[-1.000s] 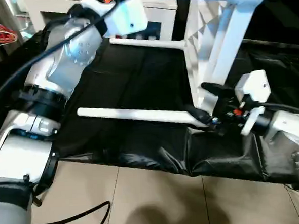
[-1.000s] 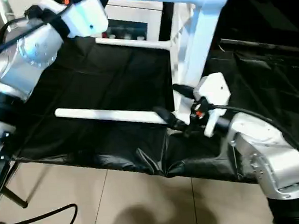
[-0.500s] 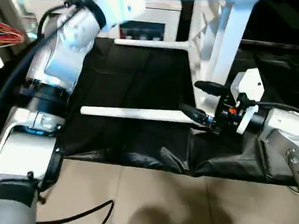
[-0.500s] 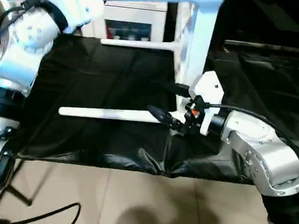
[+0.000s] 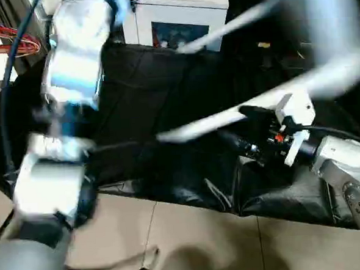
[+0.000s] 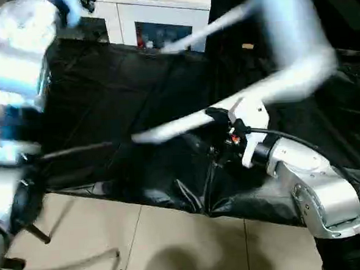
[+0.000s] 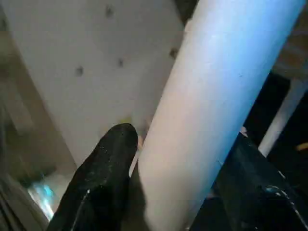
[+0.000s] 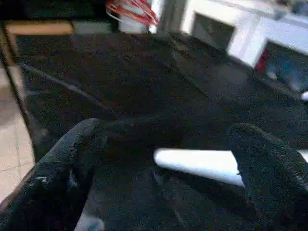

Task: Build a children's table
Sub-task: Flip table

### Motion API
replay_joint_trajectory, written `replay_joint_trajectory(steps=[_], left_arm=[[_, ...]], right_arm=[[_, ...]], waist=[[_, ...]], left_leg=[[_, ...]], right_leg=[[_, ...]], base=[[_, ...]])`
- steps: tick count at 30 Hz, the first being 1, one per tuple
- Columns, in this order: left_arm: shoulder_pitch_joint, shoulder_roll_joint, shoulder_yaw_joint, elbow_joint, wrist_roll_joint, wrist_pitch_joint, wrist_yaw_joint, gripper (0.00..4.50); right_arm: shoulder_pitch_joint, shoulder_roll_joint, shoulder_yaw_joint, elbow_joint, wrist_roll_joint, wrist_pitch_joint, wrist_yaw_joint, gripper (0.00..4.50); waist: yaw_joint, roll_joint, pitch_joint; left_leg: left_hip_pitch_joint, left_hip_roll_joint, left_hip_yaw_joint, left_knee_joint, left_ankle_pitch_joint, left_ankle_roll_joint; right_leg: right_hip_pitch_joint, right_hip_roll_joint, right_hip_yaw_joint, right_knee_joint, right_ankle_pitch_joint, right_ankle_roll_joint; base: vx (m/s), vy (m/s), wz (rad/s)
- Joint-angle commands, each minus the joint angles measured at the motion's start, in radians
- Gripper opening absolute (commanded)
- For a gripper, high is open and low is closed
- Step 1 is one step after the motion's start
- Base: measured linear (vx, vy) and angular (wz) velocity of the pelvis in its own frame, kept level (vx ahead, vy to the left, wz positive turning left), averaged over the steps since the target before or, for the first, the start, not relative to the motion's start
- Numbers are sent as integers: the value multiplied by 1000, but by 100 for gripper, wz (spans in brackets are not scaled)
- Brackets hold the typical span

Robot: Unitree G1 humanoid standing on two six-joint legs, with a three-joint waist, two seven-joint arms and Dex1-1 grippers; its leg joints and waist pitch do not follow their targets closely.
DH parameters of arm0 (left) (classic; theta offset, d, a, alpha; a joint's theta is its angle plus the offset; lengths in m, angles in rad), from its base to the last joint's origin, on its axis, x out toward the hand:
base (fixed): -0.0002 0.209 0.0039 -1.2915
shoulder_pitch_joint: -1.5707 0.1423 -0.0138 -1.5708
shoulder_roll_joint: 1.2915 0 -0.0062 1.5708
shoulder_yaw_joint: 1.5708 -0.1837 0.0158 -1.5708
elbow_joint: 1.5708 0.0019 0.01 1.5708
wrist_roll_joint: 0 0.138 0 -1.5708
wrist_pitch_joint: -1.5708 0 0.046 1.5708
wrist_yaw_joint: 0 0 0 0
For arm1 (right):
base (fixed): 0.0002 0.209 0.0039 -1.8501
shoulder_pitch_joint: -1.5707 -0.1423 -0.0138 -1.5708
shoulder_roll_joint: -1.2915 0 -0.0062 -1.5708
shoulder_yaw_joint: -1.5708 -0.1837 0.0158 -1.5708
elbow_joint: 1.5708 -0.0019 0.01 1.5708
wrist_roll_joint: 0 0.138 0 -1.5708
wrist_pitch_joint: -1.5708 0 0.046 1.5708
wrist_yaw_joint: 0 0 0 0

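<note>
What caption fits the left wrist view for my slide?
Left end effector closed around a white leg, one black finger on each side.

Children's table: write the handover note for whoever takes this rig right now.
Left gripper: closed around the raised leg.
Right gripper: open, fingers on either side of the end of a fitted leg, above the black cloth; not gripping.
Done: how many legs are fitted cannot be told.
Next: likely close the right gripper on that leg.
</note>
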Motion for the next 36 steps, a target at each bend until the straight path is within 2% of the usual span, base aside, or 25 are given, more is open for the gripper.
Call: replay_joint_trajectory(steps=[1,4,5,6,10,11,16,18,21,22,28,29,30,32,33,34,36], left_arm=[[-3,-13,48,-33,-44,33,30,232],[46,-10,50,-87,-52,60,38,222],[72,-5,40,-110,-57,56,32,222],[88,-4,35,-127,-57,63,32,215],[123,-3,31,-161,-50,73,29,210],[127,-2,31,-164,-48,74,30,207],[156,13,14,-191,-44,64,17,201],[161,14,6,-201,-48,69,20,198],[158,19,-2,-199,-46,64,17,194],[158,19,-2,-199,-46,64,17,193],[160,26,-7,-199,-47,65,17,190],[160,26,-7,-199,-47,65,17,189],[165,28,-9,-203,-49,66,19,189],[171,30,-10,-208,-50,69,20,187],[174,32,-11,-211,-49,70,21,187],[178,34,-11,-213,-49,71,21,187],[183,36,-11,-217,-49,72,22,186]], right_arm=[[9,-5,-2,8,-9,12,-9,450],[25,8,-46,30,-11,2,-39,450],[30,12,-66,42,-15,-2,-56,450],[34,14,-77,50,-16,-5,-63,450],[48,19,-99,70,-23,-16,-91,450],[49,21,-103,73,-23,-15,-97,450],[36,57,-128,125,-58,-31,-190,450],[11,78,-134,163,-73,-43,-222,450],[-70,135,-152,274,-78,-55,-298,450],[-70,135,-152,274,-78,-55,-298,450],[-211,209,-167,481,-94,-131,-369,450],[-211,209,-167,481,-94,-131,-369,450],[-232,226,-176,515,-87,-145,-366,431],[-246,231,-172,547,-92,-157,-359,412],[-257,234,-170,570,-94,-168,-350,409],[-269,239,-169,592,-93,-177,-343,400],[-284,246,-170,616,-87,-185,-331,376]], waist=[[-4,-8,-76],[-9,-10,-74],[-9,-6,-74],[-10,-10,-73],[-12,-11,-73],[-13,-15,-72],[-16,-11,-72],[-18,-13,-72],[-22,-7,-73],[-25,-8,-73],[-24,-5,-77],[-25,-5,-77],[-23,-10,-77],[-23,-7,-78],[-23,-18,-77],[-20,-12,-78],[-23,-11,-75]], left_leg=[[28,53,-30,-71,-156,17],[27,54,-30,-72,-161,18],[28,54,-31,-73,-163,18],[25,54,-31,-74,-165,16],[26,53,-30,-74,-164,13],[26,53,-29,-75,-165,12],[28,52,-30,-77,-181,-4],[25,52,-31,-79,-183,-10],[29,50,-29,-77,-179,-20],[28,50,-29,-78,-180,-22],[29,49,-26,-76,-154,-28],[29,49,-26,-76,-155,-28],[30,49,-25,-75,-147,-24],[29,50,-25,-76,-140,-20],[28,50,-23,-75,-133,-15],[28,50,-24,-76,-133,-13],[28,51,-24,-77,-148,-17]], right_leg=[[39,-65,38,-82,-136,-203],[39,-64,37,-81,-109,-202],[38,-66,37,-81,-109,-203],[41,-67,37,-82,-113,-203],[40,-64,36,-84,-122,-193],[40,-64,37,-85,-129,-190],[36,-64,37,-88,-154,-175],[37,-64,36,-87,-158,-173],[34,-62,36,-85,-147,-180],[34,-62,36,-85,-146,-182],[36,-61,35,-77,-79,-196],[36,-61,36,-75,-76,-198],[38,-61,36,-73,-65,-200],[39,-61,36,-72,-53,-201],[40,-60,36,-73,-46,-201],[41,-63,36,-72,-52,-202],[39,-62,35,-74,-74,-202]], base=[[0,0,0],[0,0,0],[0,0,0],[0,0,0],[0,0,0],[0,0,0],[0,0,0],[0,0,0],[0,0,0],[0,0,0],[0,0,0],[0,0,0],[0,0,0],[0,0,0],[0,0,0],[0,0,0],[0,0,0]])
